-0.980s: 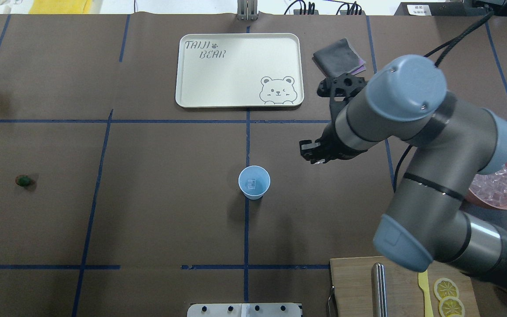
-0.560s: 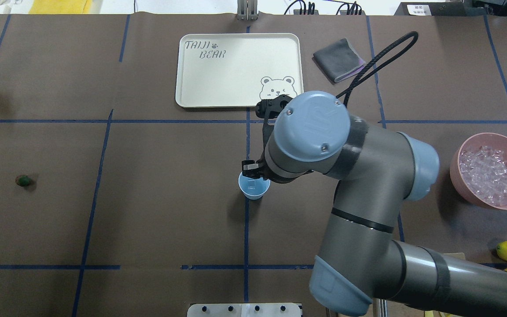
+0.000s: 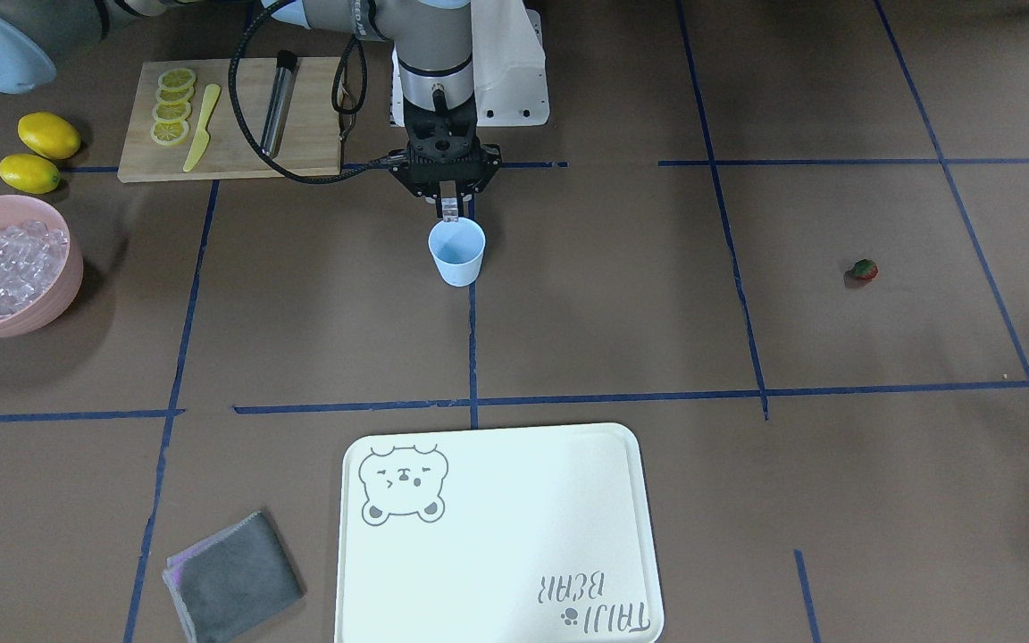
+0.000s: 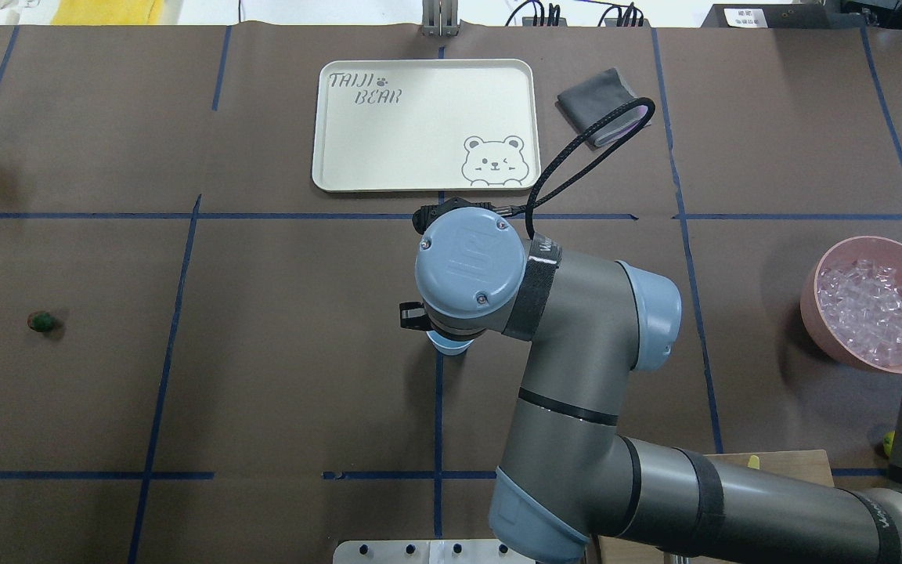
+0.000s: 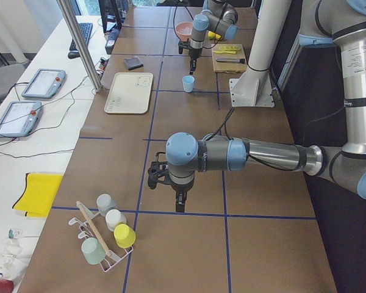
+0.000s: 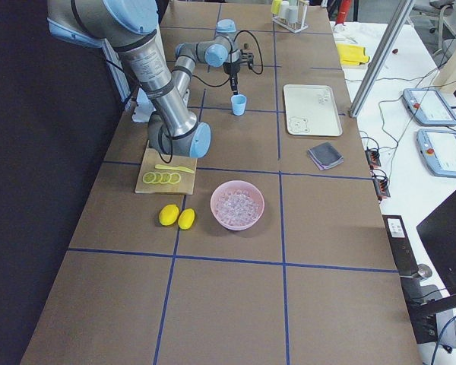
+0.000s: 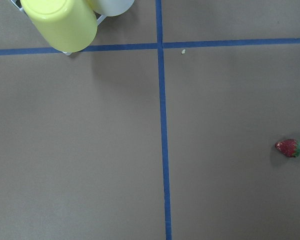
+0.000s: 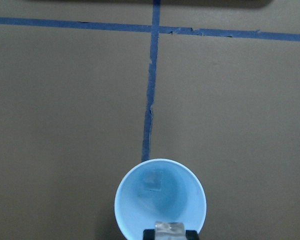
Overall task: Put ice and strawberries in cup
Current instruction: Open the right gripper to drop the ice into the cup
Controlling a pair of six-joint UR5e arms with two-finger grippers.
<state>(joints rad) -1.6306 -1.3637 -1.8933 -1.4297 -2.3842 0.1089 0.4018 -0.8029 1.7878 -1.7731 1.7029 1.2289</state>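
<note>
The pale blue cup (image 3: pixel 456 254) stands at the table's middle with one ice cube (image 8: pixel 152 181) lying on its bottom. My right gripper (image 3: pixel 450 214) hangs straight over the cup's rim, shut on another clear ice cube (image 8: pixel 170 228). In the overhead view the right arm covers most of the cup (image 4: pixel 443 346). The strawberry (image 3: pixel 864 269) lies alone on the table far to my left, and it shows at the right edge of the left wrist view as well, strawberry (image 7: pixel 288 148). My left gripper (image 5: pixel 179 206) hovers over bare table; whether it is open I cannot tell.
A pink bowl (image 3: pixel 41 308) full of ice sits at my far right, next to two lemons (image 3: pixel 48 134) and a cutting board (image 3: pixel 309 116) with lemon slices. A cream tray (image 3: pixel 497 616) and grey cloth (image 3: pixel 233 576) lie at the far side. A rack of cups (image 5: pixel 107 235) stands at the left end.
The right arm has swung left from near the pink bowl to above the cup, carrying the ice cube. The strawberry and cup have not moved.
</note>
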